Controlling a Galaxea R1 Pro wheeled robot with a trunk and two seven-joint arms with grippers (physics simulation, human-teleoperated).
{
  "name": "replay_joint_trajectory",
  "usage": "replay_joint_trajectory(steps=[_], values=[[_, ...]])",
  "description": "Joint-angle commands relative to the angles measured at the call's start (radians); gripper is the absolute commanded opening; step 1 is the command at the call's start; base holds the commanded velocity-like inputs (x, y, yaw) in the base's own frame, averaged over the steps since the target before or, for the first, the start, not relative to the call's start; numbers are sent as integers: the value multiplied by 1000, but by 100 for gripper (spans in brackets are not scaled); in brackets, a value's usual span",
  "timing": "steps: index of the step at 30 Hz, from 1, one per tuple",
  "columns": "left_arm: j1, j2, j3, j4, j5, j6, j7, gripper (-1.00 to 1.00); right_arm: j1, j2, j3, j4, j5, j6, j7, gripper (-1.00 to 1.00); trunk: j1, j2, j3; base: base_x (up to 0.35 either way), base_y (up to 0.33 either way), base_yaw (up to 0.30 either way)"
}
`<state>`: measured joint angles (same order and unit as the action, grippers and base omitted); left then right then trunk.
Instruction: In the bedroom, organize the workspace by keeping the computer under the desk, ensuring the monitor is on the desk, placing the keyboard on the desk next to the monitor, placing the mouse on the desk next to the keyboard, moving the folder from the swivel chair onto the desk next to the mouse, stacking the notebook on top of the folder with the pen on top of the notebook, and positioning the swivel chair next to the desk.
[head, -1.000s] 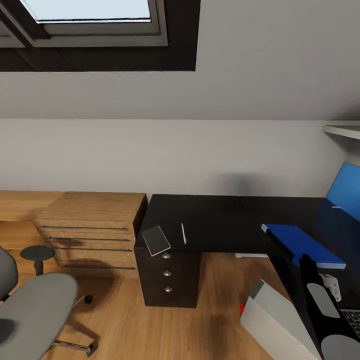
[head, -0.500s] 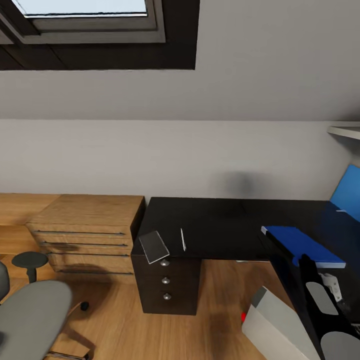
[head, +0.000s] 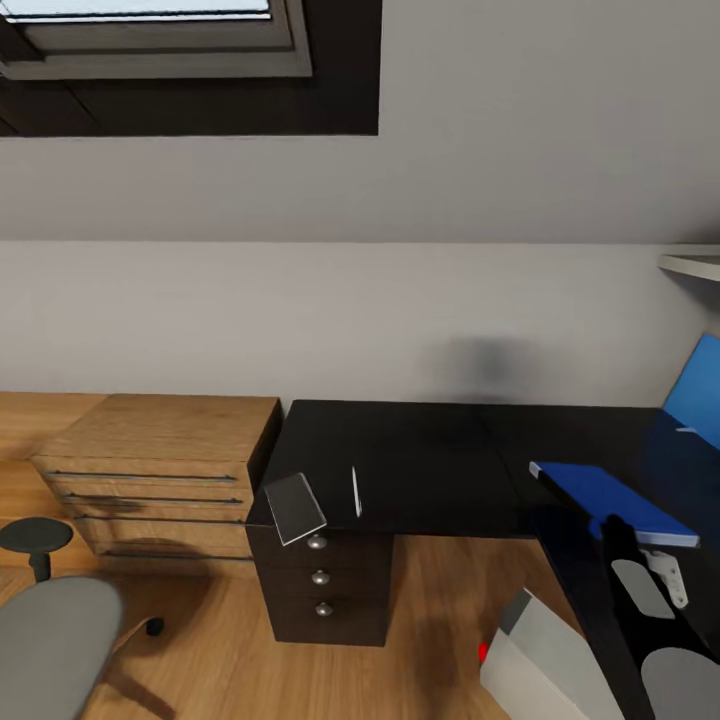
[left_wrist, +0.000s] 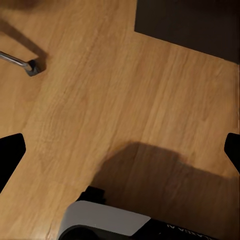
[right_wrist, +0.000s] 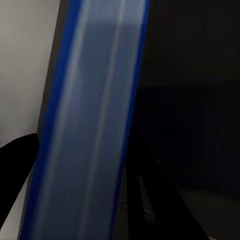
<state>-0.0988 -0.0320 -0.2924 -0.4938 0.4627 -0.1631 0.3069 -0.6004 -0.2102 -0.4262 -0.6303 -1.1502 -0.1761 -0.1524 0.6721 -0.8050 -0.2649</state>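
Two pincers, different stories. Left pincer was spread wide and empty, pointing down at the wood floor, with a chair castor off to one side. Right pincer sat at the near edge of the blue flat item. In the right wrist view that blue surface ran right past one dark finger, and the pincer gripped it.

Key relation: the pen lay on the counter near its front edge, well apart from the right pincer and toward the robot's left. Its long axis ran roughly front to back, pointing at the wall. Judged from the head view, the left arm was the nearer one, but its pincer was down at floor level and would have to rise above the counter first.

A grey slab sat just beside the pen, tilted and overhanging the counter's corner above the drawer unit. It looked like a knock-off risk for any reach to the pen.

The blue flat item was held by the right pincer above the counter's right wing. Folder or notebook, could not tell.

Counter top was black, glossy and mostly bare between the pen and the blue item. The computer stood on the floor by the right wing, red dot facing out. The swivel chair was at lower left, apart from the counter, in front of a low wood cabinet. Plain grey wall behind, with a window high on the left.
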Motion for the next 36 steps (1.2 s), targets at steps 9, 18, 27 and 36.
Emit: replay_joint_trajectory(steps=[9,18,27,36], values=[[-1,-12,-5,-25,14,-6,9,100,-5,2,-2,7,-20,-59,3,-100,23,-43,-20,4,-4,0],[-1,-12,-4,-27,14,-7,9,100,-6,14,-2,0,-25,-60,17,-100,58,-106,-48,0,0,0],[-1,-12,-4,-29,14,-7,10,100,-6,17,-1,0,-27,-62,37,-100,92,-169,-77,0,0,0],[-1,-12,-6,-28,13,-64,13,100,-6,67,-2,-1,-29,-170,74,-100,127,-232,-105,0,0,0]])
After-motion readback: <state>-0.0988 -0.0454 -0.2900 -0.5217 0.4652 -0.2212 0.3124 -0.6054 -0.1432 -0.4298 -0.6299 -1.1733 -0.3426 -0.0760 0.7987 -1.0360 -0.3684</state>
